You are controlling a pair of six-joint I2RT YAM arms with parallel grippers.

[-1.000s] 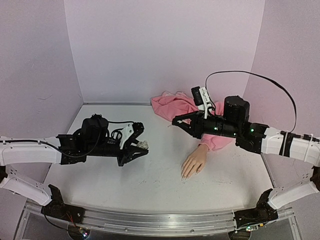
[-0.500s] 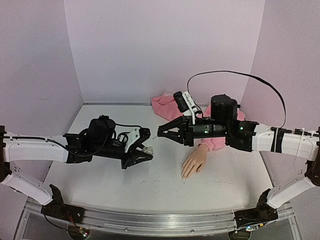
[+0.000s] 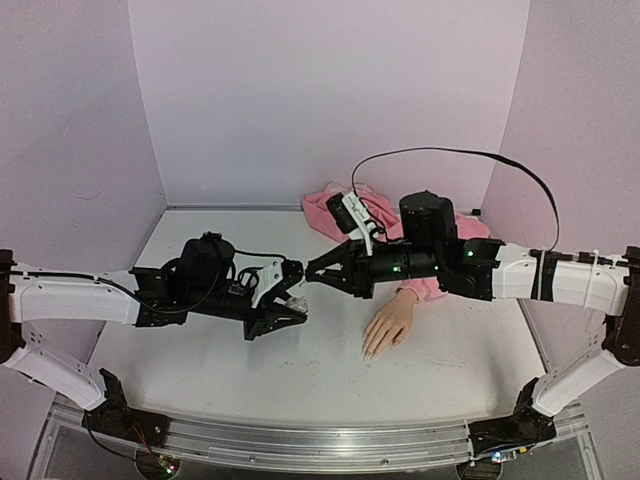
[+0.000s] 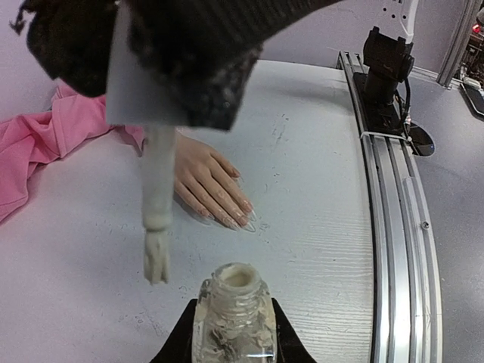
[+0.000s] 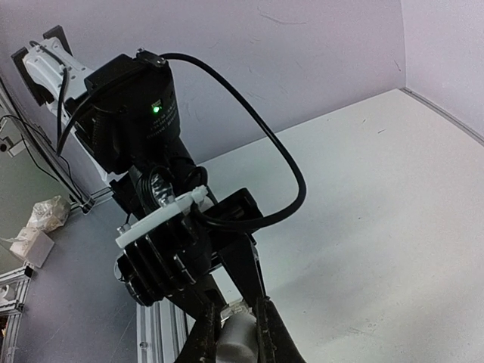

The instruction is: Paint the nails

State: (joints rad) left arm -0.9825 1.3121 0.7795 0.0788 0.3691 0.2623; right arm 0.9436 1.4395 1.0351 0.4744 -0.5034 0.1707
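My left gripper (image 3: 288,302) is shut on a small clear bottle (image 4: 234,318) that stands upright with its mouth open. My right gripper (image 3: 316,272) is shut on the bottle's white cap (image 5: 236,337). Its pale brush (image 4: 156,261) hangs just left of the bottle's mouth and slightly above it, outside the neck. The beige mannequin hand (image 3: 388,324) lies palm down on the table to the right of both grippers. Its glossy nails (image 4: 240,218) point toward the front edge. A pink hoodie sleeve (image 3: 345,214) covers the wrist and trails to the back wall.
A metal rail (image 3: 300,436) runs along the table's front edge, with the right arm's base (image 4: 384,64) mounted on it. Pink walls enclose the table on three sides. A black cable (image 3: 450,155) loops above the right arm.
The right arm has swung left from above the mannequin wrist, bringing the cap and brush up to the bottle. The left gripper has shifted slightly right with the bottle.
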